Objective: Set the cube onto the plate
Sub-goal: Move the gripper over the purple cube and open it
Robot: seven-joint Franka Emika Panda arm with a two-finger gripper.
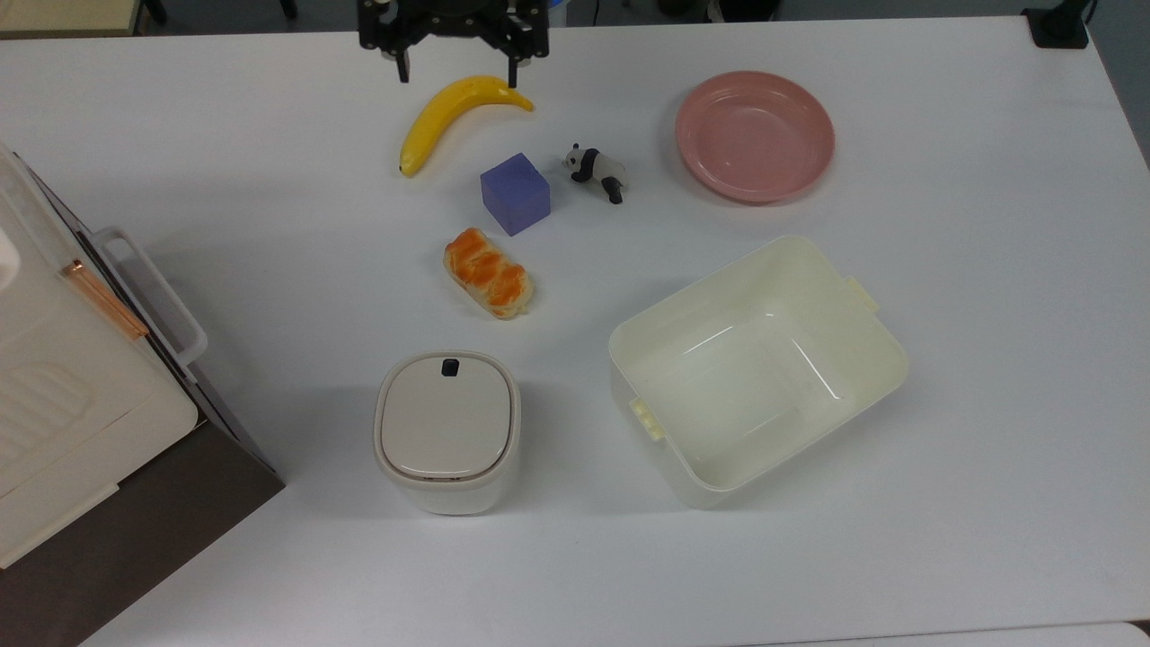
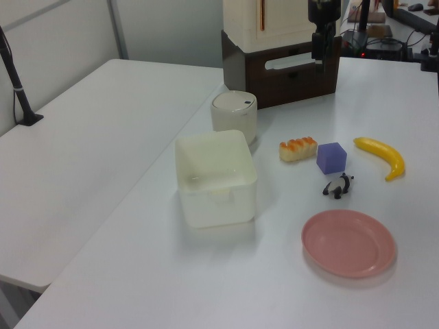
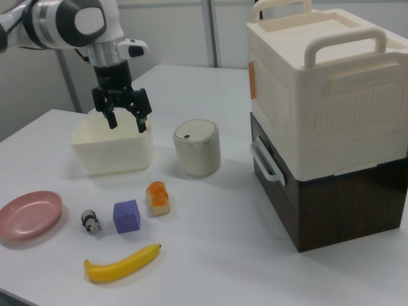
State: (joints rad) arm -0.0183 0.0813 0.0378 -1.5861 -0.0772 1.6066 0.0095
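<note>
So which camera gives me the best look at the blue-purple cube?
The top view: the matte blue-purple cube sits near centre, unobstructed, between banana and bread roll. The left view and right view show it smaller, from the side.

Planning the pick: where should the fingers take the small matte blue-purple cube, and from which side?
From above, probably on two opposite flat side faces of the small matte blue-purple cube. It sits turned diagonal in the top view, so rotate the open gripper to match.

You see a blue-purple cube (image 1: 515, 193), pink plate (image 1: 755, 135), yellow banana (image 1: 454, 114), black-and-white panda figure (image 1: 596, 171), orange-glazed bread roll (image 1: 488, 272), cream tub (image 1: 757, 368), black gripper (image 1: 455, 74), white table (image 1: 988, 359).
</note>
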